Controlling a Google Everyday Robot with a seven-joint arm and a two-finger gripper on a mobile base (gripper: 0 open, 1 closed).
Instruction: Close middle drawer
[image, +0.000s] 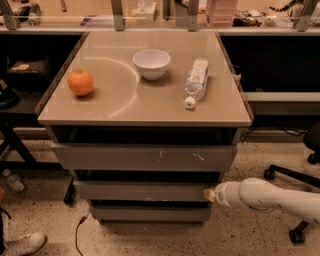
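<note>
The gripper (210, 194) sits against the right end of the middle drawer (142, 191), below the scratched top drawer (125, 157). How open it is cannot be told. The middle drawer looks nearly shut, so perhaps 1 short push remains.

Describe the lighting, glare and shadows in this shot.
Camera view: warm, yellowish light, with a pale curved reflection sweeping across the tabletop between the orange and the bowl. Camera view: the gaps above the drawer fronts lie in deep shadow, including the one above the middle drawer, where the gripper sits at its right end. Camera view: the bays flanking the table are almost black.
</note>
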